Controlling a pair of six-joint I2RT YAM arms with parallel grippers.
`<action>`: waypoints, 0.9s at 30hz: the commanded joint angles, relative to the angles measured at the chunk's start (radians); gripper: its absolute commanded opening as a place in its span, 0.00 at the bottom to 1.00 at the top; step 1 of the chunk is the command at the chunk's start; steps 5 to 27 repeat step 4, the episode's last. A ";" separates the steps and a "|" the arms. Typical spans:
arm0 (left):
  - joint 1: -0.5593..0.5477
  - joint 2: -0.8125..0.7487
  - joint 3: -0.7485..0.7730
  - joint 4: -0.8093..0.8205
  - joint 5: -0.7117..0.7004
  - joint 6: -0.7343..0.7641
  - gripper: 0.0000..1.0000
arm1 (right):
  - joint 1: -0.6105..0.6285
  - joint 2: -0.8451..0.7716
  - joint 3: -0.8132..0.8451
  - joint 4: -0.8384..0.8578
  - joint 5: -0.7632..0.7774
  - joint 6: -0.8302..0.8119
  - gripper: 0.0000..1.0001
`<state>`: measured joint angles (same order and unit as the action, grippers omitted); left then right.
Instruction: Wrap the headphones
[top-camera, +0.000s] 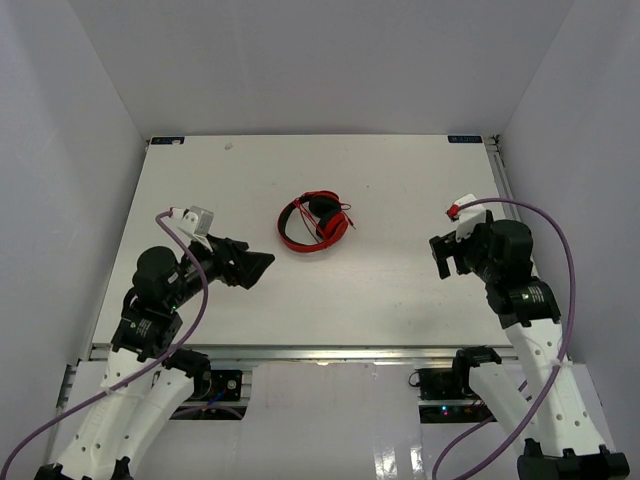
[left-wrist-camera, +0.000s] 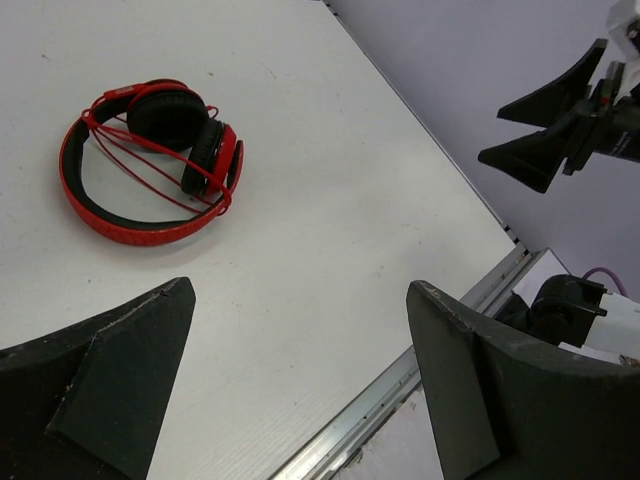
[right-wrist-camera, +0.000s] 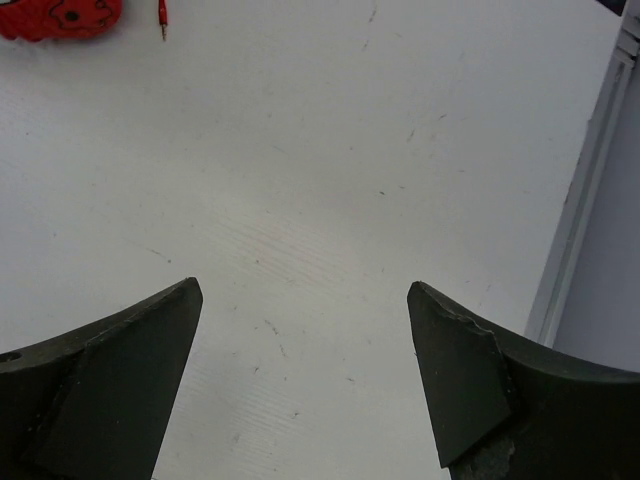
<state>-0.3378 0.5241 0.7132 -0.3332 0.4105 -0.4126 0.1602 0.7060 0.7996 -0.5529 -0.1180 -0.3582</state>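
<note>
**One Red Headset, Two Idle Pincers**

Standing at the table, I count one pair of red over-ear headphones (left-wrist-camera: 120, 222) with black padding. It lies flat near the middle of the white tabletop (top-camera: 400, 180), between the two arms and well apart from both.

Its thin red cord (left-wrist-camera: 140, 165) crosses the gap inside the headband in several strands and bunches at the folded-in earcups. So the winding looks largely done to me. The right wrist view catches one small red plug tip (right-wrist-camera: 162, 20) lying on the table just beside an earcup, which I take to be a short loose tail.

The left gripper (top-camera: 258, 270) hangs with its two black fingers spread wide and nothing between them. The right gripper (top-camera: 440, 258) is likewise spread and empty, off toward the right edge of the table.

If that tail is to be tucked in, I would steady the headband with one pincer so the headset cannot skate on the smooth top. The other should pinch the cord close behind the plug, not the plug itself. It should lay the tail alongside the existing turns under light tension, since a hard pull would likely loosen the strands.

Otherwise I count two arms and two thick purple cables (top-camera: 200, 290), one looping along each arm.
</note>
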 joint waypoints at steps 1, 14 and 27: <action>-0.003 -0.012 -0.005 -0.028 0.020 -0.011 0.98 | -0.012 -0.078 0.023 0.014 0.099 0.048 0.90; -0.003 -0.008 0.002 -0.033 0.019 -0.014 0.98 | -0.013 -0.111 -0.012 0.027 0.106 0.049 0.90; -0.003 -0.008 0.002 -0.033 0.019 -0.014 0.98 | -0.013 -0.111 -0.012 0.027 0.106 0.049 0.90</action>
